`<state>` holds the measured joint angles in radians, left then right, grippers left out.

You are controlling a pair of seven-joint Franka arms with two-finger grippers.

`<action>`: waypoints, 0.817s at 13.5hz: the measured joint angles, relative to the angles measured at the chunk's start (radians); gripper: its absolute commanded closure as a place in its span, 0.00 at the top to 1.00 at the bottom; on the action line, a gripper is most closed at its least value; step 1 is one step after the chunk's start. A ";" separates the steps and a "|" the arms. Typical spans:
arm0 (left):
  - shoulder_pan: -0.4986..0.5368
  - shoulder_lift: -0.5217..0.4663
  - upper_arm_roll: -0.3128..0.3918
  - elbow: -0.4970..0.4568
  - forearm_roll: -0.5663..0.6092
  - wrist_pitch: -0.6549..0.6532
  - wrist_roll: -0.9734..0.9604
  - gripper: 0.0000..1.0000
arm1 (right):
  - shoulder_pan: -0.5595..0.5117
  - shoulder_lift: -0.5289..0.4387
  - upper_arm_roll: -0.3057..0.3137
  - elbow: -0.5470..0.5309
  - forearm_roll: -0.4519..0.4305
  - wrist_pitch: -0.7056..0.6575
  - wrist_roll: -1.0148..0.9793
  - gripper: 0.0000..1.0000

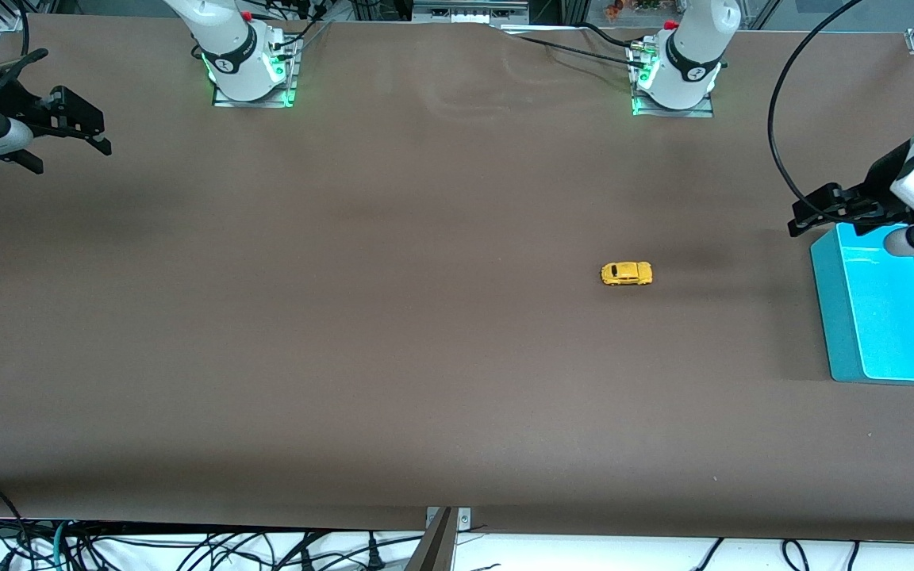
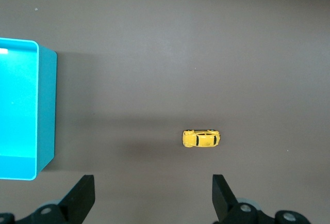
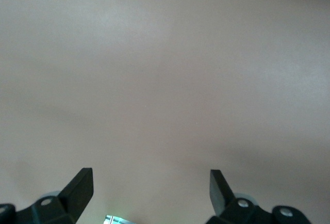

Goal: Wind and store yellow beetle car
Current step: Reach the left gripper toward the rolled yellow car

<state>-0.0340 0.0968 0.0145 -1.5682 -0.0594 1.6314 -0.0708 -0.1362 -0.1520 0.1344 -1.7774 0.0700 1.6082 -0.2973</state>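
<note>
Front view: yellow beetle car (image 1: 627,274) lengthwise along table (image 1: 393,341).

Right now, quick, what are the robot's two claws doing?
Left gripper: open, empty, up over the teal bin's rim.
Right gripper: open, empty, waiting over bare table.

Your front camera looks down from high across the worktop (image 1: 393,333), facing both bases. Each wrist camera looks straight down past its own tool. Front and left wrist views share the toy car (image 1: 627,274) and blue bin (image 1: 830,317).
</note>
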 measured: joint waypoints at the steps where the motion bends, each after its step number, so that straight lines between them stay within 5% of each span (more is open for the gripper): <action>1: -0.003 0.015 -0.004 0.000 0.000 0.001 0.000 1.00 | 0.000 0.002 0.000 -0.002 0.000 -0.003 0.001 1.00; 6: -0.016 0.057 -0.052 0.001 0.003 0.002 0.063 1.00 | -0.001 0.004 -0.012 -0.005 0.000 -0.006 0.008 1.00; 11: -0.020 0.188 -0.104 -0.010 0.027 0.088 0.624 1.00 | -0.001 0.008 -0.013 -0.005 0.000 -0.005 0.062 1.00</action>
<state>-0.0539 0.2846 -0.0897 -1.5778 -0.0322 1.7196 0.5532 -0.1376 -0.1439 0.1217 -1.7826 0.0702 1.6029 -0.2355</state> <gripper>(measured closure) 0.000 0.000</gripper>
